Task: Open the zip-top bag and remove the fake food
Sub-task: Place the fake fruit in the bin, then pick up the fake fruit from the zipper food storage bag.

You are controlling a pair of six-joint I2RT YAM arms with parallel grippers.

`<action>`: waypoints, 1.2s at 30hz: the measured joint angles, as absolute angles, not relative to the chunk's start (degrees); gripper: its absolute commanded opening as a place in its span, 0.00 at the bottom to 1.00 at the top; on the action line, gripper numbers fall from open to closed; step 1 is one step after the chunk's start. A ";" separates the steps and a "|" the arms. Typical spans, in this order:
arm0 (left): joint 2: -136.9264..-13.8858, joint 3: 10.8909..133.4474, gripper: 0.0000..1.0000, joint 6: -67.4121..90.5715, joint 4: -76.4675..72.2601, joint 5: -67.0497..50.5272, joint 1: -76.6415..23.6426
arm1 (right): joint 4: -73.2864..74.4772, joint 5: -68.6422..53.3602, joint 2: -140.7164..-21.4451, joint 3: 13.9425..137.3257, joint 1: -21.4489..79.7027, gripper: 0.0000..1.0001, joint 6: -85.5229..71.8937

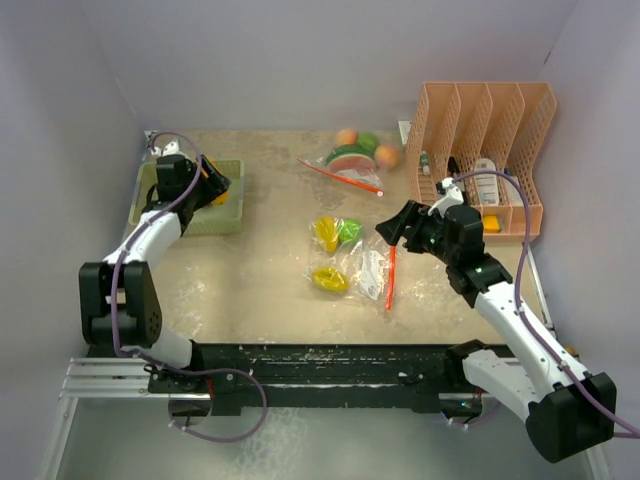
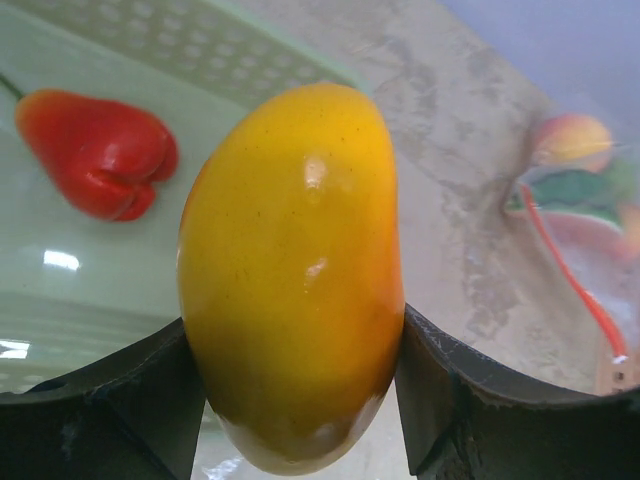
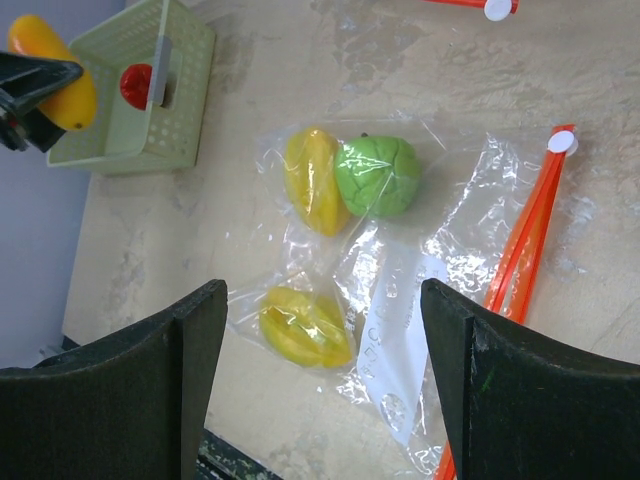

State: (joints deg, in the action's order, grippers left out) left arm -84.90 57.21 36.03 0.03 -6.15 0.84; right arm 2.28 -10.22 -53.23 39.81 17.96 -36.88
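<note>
Between the left fingers [image 2: 110, 410], a yellow-orange mango [image 2: 290, 260] was clamped at its middle, the fingers closed against both its sides. Below and just behind them lay a green basket [image 2: 60, 330] with a red pepper [image 2: 95, 150] resting in it. So, by my judgement, one piece was delivered and a second was about to be. Beneath the right fingers [image 3: 120, 390], which stood wide apart and held nothing, the zip-top bag [image 3: 400, 330] lay flat on the table [image 3: 250, 90]. A yellow fruit [image 3: 312, 180] and a green fruit [image 3: 377, 176] sat touching inside it, and a yellow star-shaped fruit [image 3: 303, 326] lay nearer the fingers. Those three looked left to remove. Whether its orange zip [image 3: 525, 240] was open I could not tell. Farther off, a second bag [image 1: 350, 160] held more food.
</note>
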 measured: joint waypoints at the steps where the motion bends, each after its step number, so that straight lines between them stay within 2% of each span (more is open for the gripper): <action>1: -87.00 57.84 0.45 36.03 0.73 -6.15 1.43 | 2.31 -10.22 -53.23 39.81 17.96 0.80 -36.86; 6: -92.23 58.02 0.60 36.34 3.51 -6.15 1.80 | 2.50 -10.22 -53.23 39.81 17.96 0.80 -36.69; 8: -92.47 58.04 0.76 36.34 4.23 -6.07 1.78 | 2.68 -10.22 -53.23 39.81 17.96 0.80 -36.60; 12: -92.47 59.22 0.99 36.21 4.56 -5.91 1.78 | 2.79 -10.22 -53.21 39.77 17.96 0.80 -36.45; 20: -88.68 59.96 0.99 34.94 5.56 -4.54 1.63 | 2.98 -10.07 -53.23 39.57 17.96 0.78 -36.42; 23: -84.95 59.96 0.95 34.24 5.63 -3.20 -0.45 | 3.14 -9.69 -53.32 39.31 17.93 0.77 -36.45; 26: -82.19 59.99 0.93 32.58 5.28 0.78 -6.74 | 3.16 -9.54 -54.43 38.52 17.45 0.77 -36.47; 30: -82.46 59.99 0.92 31.68 4.84 3.03 -24.38 | 3.84 -9.43 -56.18 36.51 15.53 0.74 -36.51; 34: -86.24 59.11 0.89 31.94 3.77 3.60 -33.74 | 5.10 -8.38 -56.29 34.76 12.71 0.67 -36.93; 36: -88.86 58.26 0.87 32.42 3.29 3.75 -36.12 | 5.32 -7.60 -55.88 33.50 10.81 0.58 -37.39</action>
State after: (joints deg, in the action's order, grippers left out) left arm -88.86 58.26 32.42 3.29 3.75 -36.12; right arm 5.32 -7.60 -55.88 33.50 10.81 -37.39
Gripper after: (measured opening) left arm 0.896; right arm 0.676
